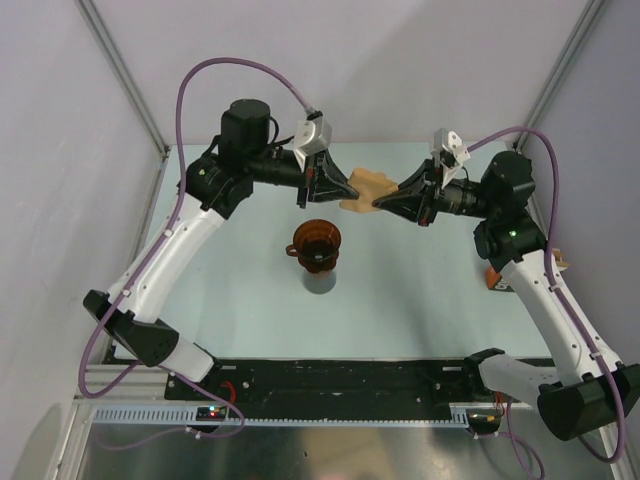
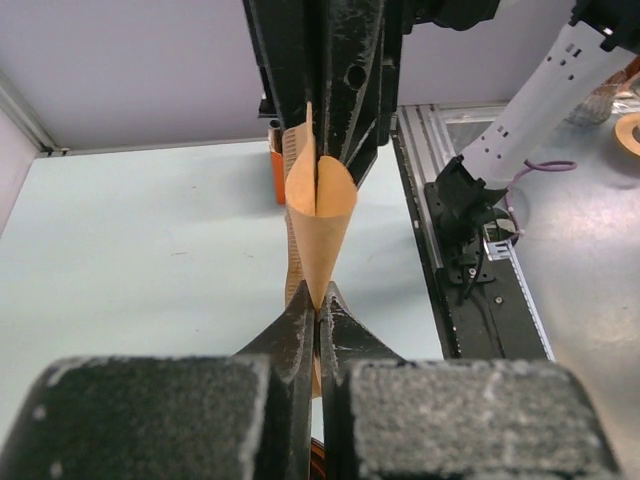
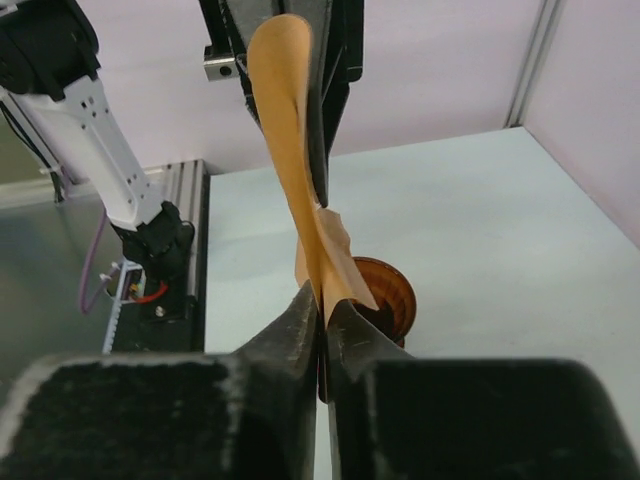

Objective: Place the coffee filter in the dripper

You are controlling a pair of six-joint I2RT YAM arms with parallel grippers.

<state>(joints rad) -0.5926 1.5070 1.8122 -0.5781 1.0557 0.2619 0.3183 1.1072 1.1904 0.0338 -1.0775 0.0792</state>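
Two black grippers pinch one thin tan paper coffee filter (image 1: 368,188) in mid-air between them: we see the left gripper (image 1: 343,186) closed on its narrow end, the right gripper (image 1: 388,203) closed on its crumpled edge. Nearer us and lower stands the glossy reddish-brown translucent dripper (image 1: 316,243), a round-rimmed funnel.

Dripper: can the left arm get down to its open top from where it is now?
Probably yes. The dripper stands open-topped and uncovered, with nothing between. But the left jaws are shut on the coffee filter and the right jaws pinch it too, so the right should release first.
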